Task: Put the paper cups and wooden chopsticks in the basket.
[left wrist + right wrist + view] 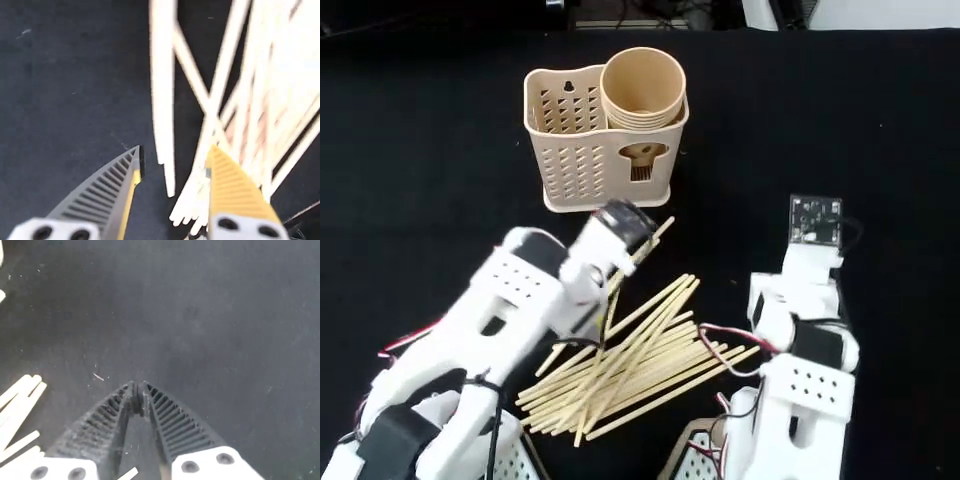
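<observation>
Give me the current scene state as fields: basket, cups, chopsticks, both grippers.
basket: upright on the table, two compartments
paper cups: stacked, standing in one basket compartment
chopsticks: loose crossed pile on the table, between the arms
left gripper: open, over the pile, several chopstick ends between its fingers
right gripper: shut, above bare table beside the pile
left to do: chopsticks into the basket

The left gripper (176, 150) stands spread wide, tips downward — the right gripper (136, 387) pinched closed.

chopsticks (162, 90) blurred, partly under left arm (510, 300)
</observation>
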`<act>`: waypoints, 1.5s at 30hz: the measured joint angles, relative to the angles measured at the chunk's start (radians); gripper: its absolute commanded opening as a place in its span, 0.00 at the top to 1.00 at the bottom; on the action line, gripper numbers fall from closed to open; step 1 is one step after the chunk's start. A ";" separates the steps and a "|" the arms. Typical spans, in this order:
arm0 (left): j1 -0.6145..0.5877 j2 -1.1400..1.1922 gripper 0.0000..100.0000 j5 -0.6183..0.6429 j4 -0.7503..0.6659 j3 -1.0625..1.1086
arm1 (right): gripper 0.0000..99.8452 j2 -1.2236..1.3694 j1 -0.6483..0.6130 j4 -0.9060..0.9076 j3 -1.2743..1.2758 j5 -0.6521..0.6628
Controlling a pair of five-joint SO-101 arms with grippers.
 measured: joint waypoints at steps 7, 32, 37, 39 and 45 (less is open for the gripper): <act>0.100 0.000 0.72 0.081 -0.161 0.103 | 0.98 -0.017 0.029 -0.008 0.046 0.000; 0.012 0.235 0.72 0.020 -0.282 0.104 | 0.98 -0.023 0.052 -0.081 0.100 -0.002; -0.009 0.368 0.77 -0.048 -0.252 0.006 | 0.98 -0.023 0.052 -0.081 0.100 -0.002; 0.005 0.387 0.77 -0.058 -0.258 0.000 | 0.98 -0.023 0.052 -0.081 0.100 -0.002; 0.069 0.390 0.87 -0.060 -0.242 0.000 | 0.98 -0.023 0.052 -0.081 0.100 -0.002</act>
